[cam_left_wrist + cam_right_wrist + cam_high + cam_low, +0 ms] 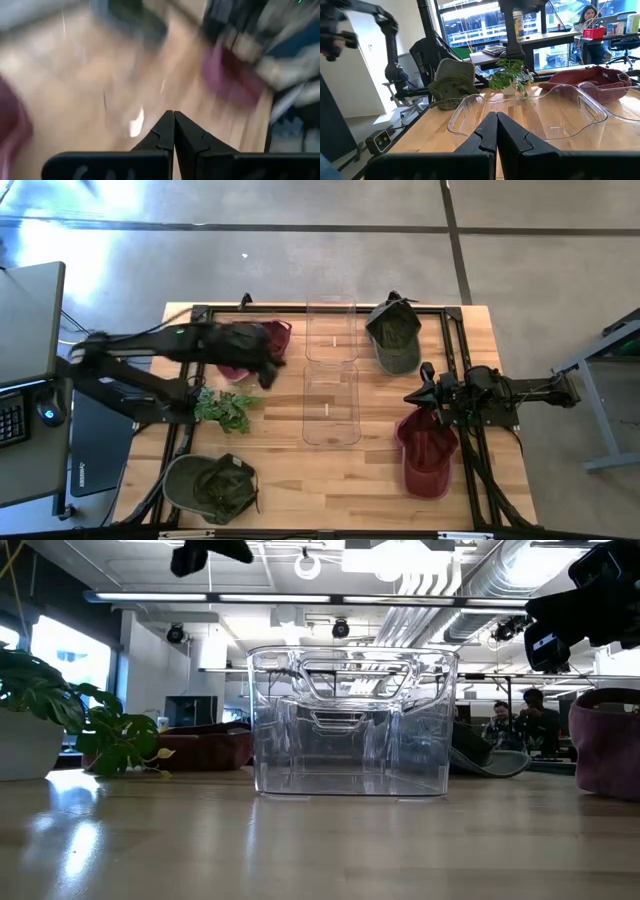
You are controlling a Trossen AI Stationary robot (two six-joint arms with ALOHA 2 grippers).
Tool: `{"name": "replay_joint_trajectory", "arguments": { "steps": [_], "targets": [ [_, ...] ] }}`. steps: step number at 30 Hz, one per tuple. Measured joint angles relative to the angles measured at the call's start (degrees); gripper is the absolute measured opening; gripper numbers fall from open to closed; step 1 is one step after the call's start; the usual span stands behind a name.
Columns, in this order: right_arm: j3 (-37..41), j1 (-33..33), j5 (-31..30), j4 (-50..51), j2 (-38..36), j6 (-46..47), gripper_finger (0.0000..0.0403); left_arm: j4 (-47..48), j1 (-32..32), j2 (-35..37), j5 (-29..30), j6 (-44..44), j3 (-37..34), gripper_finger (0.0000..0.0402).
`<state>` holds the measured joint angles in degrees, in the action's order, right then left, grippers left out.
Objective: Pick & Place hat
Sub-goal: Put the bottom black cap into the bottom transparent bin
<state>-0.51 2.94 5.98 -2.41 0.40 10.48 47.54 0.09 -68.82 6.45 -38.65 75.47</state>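
My left gripper was clenched on nothing, hanging over the maroon hat at the upper left of the overhead frame. My right gripper was clenched empty too, above a second maroon hat at lower right. Two clear bins stood in the middle, a green hat at upper right, another green hat at lower left beside the plant.
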Motion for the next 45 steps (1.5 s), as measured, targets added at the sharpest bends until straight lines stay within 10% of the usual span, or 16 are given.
{"name": "replay_joint_trajectory", "arguments": {
  "steps": [6,12,20,29,38,45],
  "targets": [
    [0.0,0.0,0.0,0.0,0.0,0.0,0.0000,28.7,-12.1,-21.2,-8.1,-14.4,25.0,0.0000],
    [0.0,0.0,0.0,-0.1,0.1,0.0,0.0000,37.7,-26.8,-30.6,-21.4,-30.4,31.5,0.0006],
    [0.0,0.0,0.2,-0.2,0.6,0.0,0.0000,17.0,-38.2,-34.6,-22.8,-57.7,22.6,0.0111],
    [0.0,0.0,0.2,-0.2,0.7,0.0,0.0000,8.4,-39.8,-35.2,-19.7,-65.6,7.7,0.0207],
    [0.0,0.0,0.2,-0.2,0.7,0.0,0.0000,-2.2,-39.9,-36.7,-21.4,-66.2,-2.8,0.0169],
    [0.0,0.0,0.2,-0.2,0.7,0.0,0.0000,-5.8,-39.7,-38.9,-25.4,-59.2,-3.4,0.0057]
  ]
}}
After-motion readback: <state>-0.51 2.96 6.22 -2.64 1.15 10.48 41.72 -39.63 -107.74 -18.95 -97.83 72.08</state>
